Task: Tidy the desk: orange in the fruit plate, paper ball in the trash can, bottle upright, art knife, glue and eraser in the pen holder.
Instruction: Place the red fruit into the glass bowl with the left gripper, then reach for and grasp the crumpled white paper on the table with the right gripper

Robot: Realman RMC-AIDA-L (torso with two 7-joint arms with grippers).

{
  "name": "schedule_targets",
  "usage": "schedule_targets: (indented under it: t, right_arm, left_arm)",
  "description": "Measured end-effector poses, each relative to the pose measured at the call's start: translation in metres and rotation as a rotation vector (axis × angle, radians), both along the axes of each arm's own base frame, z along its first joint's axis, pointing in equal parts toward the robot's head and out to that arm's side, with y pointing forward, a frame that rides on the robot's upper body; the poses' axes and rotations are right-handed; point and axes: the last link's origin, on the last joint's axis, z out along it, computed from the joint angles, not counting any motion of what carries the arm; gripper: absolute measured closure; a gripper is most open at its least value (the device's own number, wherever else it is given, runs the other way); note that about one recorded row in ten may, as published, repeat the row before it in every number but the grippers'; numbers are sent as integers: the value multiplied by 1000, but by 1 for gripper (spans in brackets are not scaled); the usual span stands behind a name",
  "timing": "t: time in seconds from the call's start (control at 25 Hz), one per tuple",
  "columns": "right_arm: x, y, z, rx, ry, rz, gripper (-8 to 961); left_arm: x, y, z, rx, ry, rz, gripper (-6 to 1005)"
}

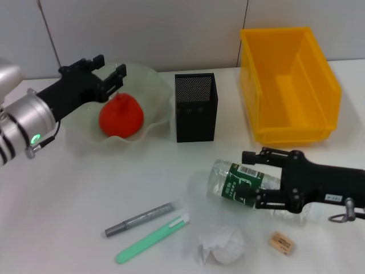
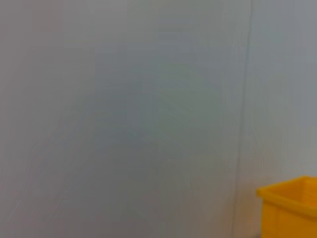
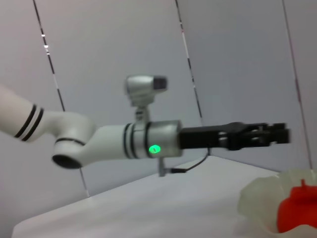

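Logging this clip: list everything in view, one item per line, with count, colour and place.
orange: 1, red-orange, in the fruit plate
fruit plate: 1, translucent, far left
pen holder: 1, black mesh, centre back
bin: 1, yellow, far right
bottle: 1, clear with green label, lying down
grey pen-like item: 1, near front
green pen-like item: 1, beside it
paper ball: 1, white, front
eraser: 1, tan, front right
left tool: open, above plate
right tool: open, above bottle

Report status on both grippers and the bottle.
Left gripper open above orange in fruit plate. Right gripper open above lying bottle. Paper ball close by.
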Motion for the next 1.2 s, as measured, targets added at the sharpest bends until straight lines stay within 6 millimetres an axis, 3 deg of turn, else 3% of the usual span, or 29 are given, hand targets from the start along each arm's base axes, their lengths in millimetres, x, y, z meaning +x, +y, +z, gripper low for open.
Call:
schedule_targets:
  t: [0.16, 0.28, 0.36, 0.48, 0.68, 0.92, 0.96, 1.0, 1.08, 1.2]
  right_arm:
    - [-2, 2, 13, -8, 1, -20, 177]
    - [-8, 5, 27, -41, -12, -21, 177]
    - [-14, 5, 40, -102, -56, -22, 177]
    - [-29, 5, 63, -208, -216, -4, 178]
    - [-52, 10, 75, -277, -427, -12, 178]
    - [-104, 23, 64, -348, -706, -9, 177]
    - [-122, 28, 58, -359, -786, -12, 178]
    - [-122, 28, 58, -359, -786, -12, 179]
    - [-144, 32, 42, -380, -894, -36, 180]
    - [-153, 32, 30, -390, -953, -51, 181]
  left_arm:
    - [-6, -16, 2, -20, -32, -48, 456]
    - [-6, -16, 2, -20, -32, -48, 329]
    - [-25, -54, -1, -93, -24, -128, 245]
    - [-35, -66, -4, -121, -9, -119, 205]
    - [-45, -74, -5, -129, -3, -100, 153]
    - [-46, -76, -7, -132, -1, -94, 157]
    - [-46, -76, -7, -132, 0, -94, 157]
    - [-46, -76, -7, -133, 0, -94, 157]
    - [-46, -77, -8, -139, 1, -95, 157]
    - [-45, -77, -8, -148, 0, -100, 157]
